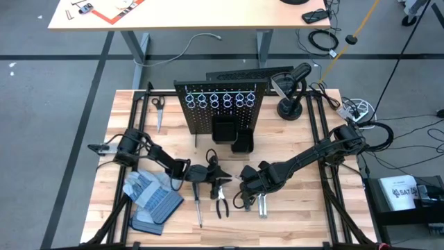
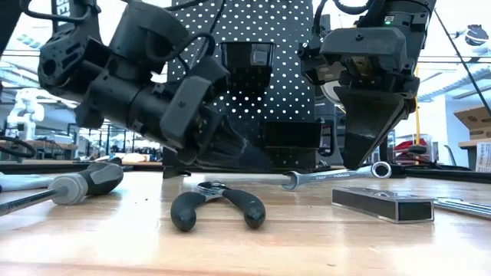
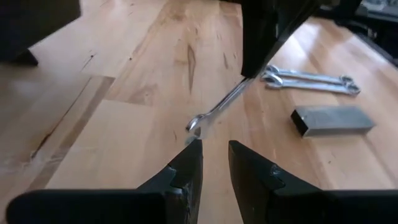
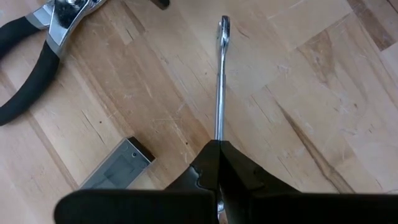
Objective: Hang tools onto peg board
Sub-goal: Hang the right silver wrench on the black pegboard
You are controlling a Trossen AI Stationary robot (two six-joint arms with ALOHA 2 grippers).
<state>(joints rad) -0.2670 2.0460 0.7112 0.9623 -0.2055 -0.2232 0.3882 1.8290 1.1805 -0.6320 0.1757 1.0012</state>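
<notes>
Inventory, by count:
- Peg board, black perforated: 1, with six silver ring holders in a row and two black bins.
- Screwdriver: 1.
- Pliers, dark-handled: 1.
- Wrenches: 3 in all, one held wrench and two lying wrenches.
- Grey metal block: 1.
- Scissors: 1.
- Work gloves, grey and blue: 2.
- Robot arms: 2.

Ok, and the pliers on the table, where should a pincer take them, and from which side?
Probably from straight above, at the neck near the joint of the pliers: they lie flat with the black handles spread apart, likely too wide to close on both. The left pincer is open and free; the right pincer is shut on a wrench.
</notes>
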